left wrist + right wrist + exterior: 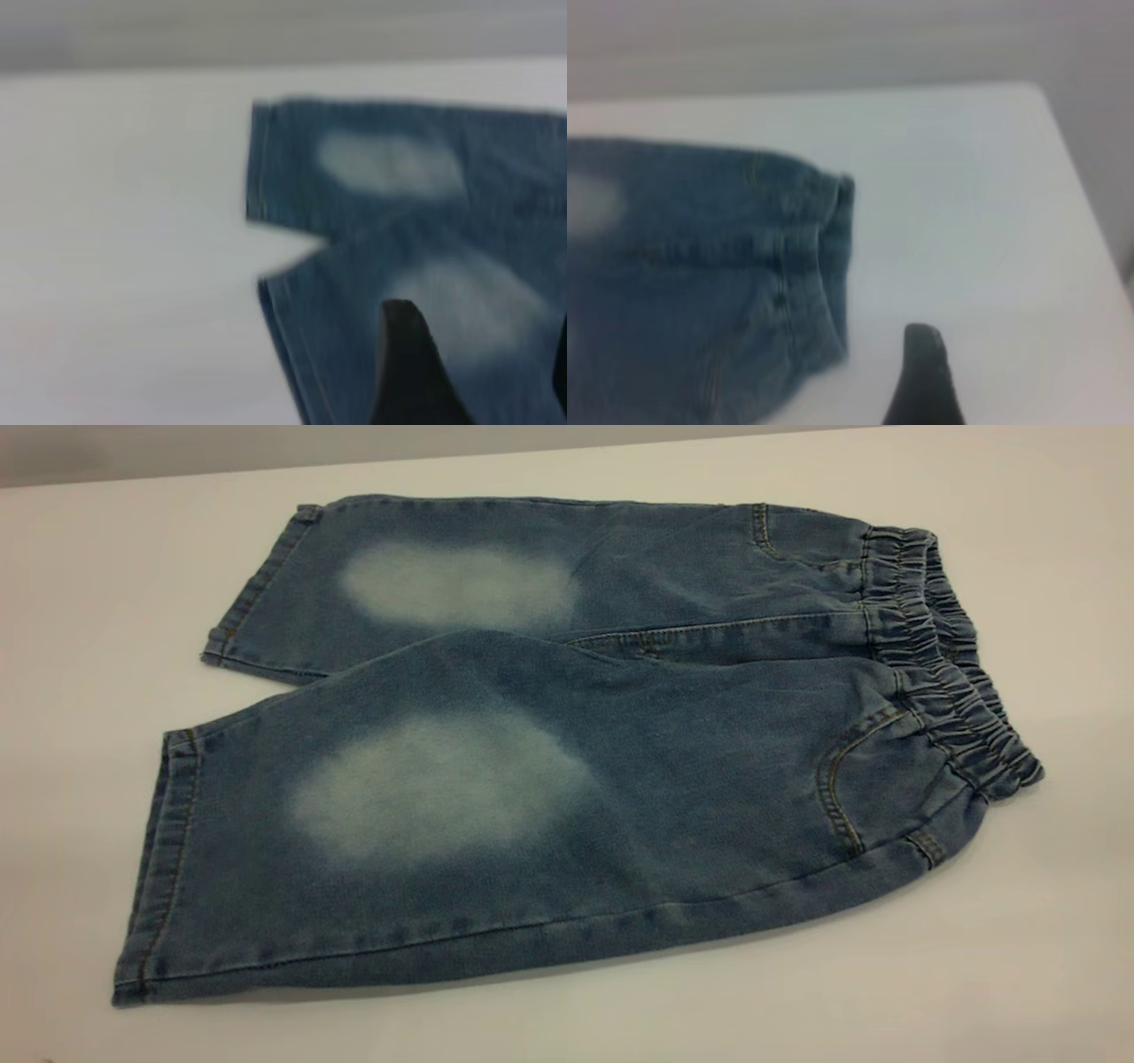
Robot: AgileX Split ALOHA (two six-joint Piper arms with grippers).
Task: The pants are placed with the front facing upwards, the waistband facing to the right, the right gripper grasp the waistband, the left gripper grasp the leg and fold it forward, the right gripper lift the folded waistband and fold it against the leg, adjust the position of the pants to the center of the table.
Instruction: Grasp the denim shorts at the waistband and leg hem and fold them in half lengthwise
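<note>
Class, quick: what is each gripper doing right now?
Left gripper: open, holding nothing, above the pants.
Right gripper: open or closed cannot be told, holding nothing, beside the waistband.

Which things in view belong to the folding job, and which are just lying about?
Job:
- short blue denim pants, spread flat, unfolded
- gathered elastic waistband, at the exterior view's right
- white tabletop
- left pincer finger over a leg
- right pincer finger beside the waistband

Lying about:
- nothing visible

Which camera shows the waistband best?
The exterior view: the whole gathered waistband runs along the pants' right end. The right wrist view shows it blurred; the left wrist view shows only the legs.
</note>
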